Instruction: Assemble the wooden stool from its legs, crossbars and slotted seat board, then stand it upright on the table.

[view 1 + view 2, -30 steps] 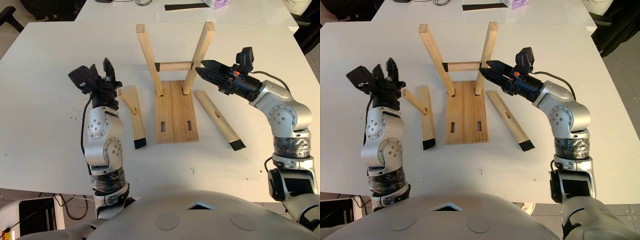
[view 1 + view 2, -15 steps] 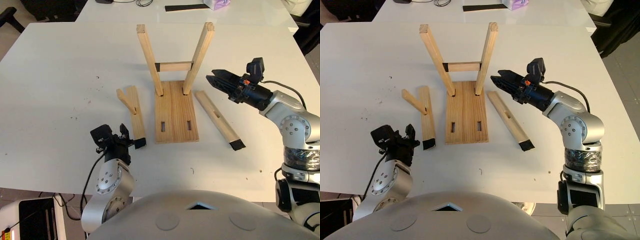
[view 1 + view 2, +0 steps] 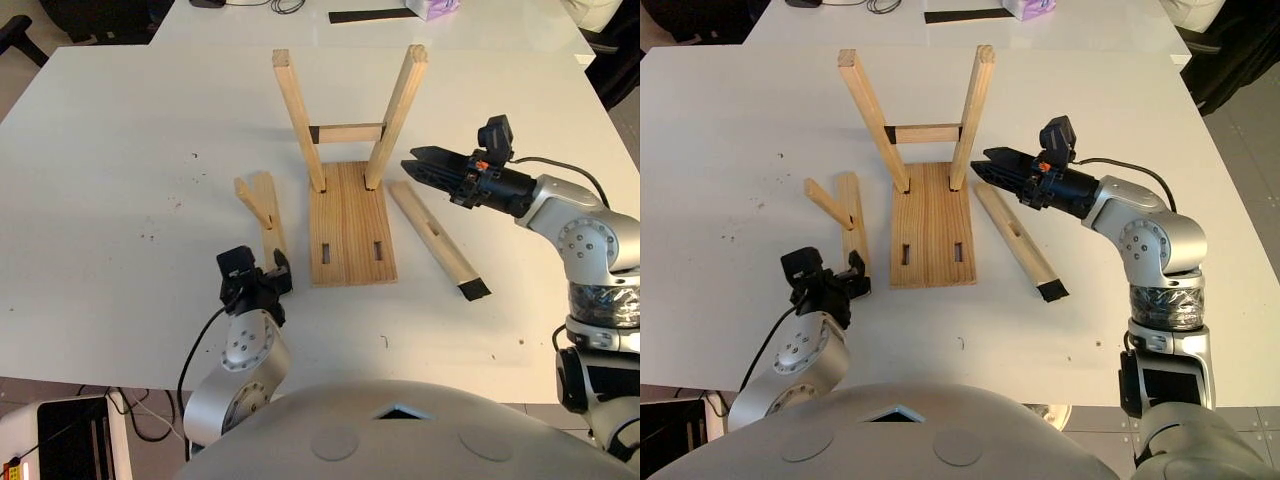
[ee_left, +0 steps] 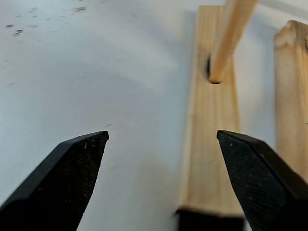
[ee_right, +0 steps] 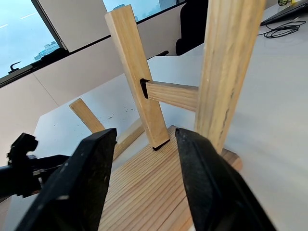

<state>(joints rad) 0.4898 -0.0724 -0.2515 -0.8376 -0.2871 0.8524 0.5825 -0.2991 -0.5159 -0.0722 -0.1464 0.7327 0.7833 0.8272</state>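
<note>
The flat pale wooden seat board (image 3: 350, 225) lies in the middle of the white table (image 3: 120, 130), its length running from the near edge toward the far edge. Two square wooden legs (image 3: 298, 120) stand in its far pair of slots, joined by a short crossbar with dark ends (image 3: 350, 132). The two rectangular slots (image 3: 326, 252) at its near end are empty.

On the board's left-edge side lies a loose wooden leg with a black foot cap (image 3: 270, 225), with a thin crossbar piece (image 3: 250, 197) plugged into it and angling up. A second loose black-capped leg (image 3: 435, 240) lies on the right-edge side.

The left gripper (image 4: 162, 135) sits low at the capped end of the left loose leg, fingers spread wide and holding nothing. The right gripper (image 3: 415, 166) hovers just beside the right standing leg, over the far end of the second loose leg, also open and empty.

The pieces look light, stiff and smooth. A loose leg is probably best pinched across its narrow faces near mid-length, away from the plugged-in crossbar. The standing pair looks only slotted in, so a knock from the right gripper could tilt or unseat it.

Dark specks (image 3: 150, 237) dot the left part of the surface. A black strip (image 3: 365, 14) lies on another table beyond the far edge.
</note>
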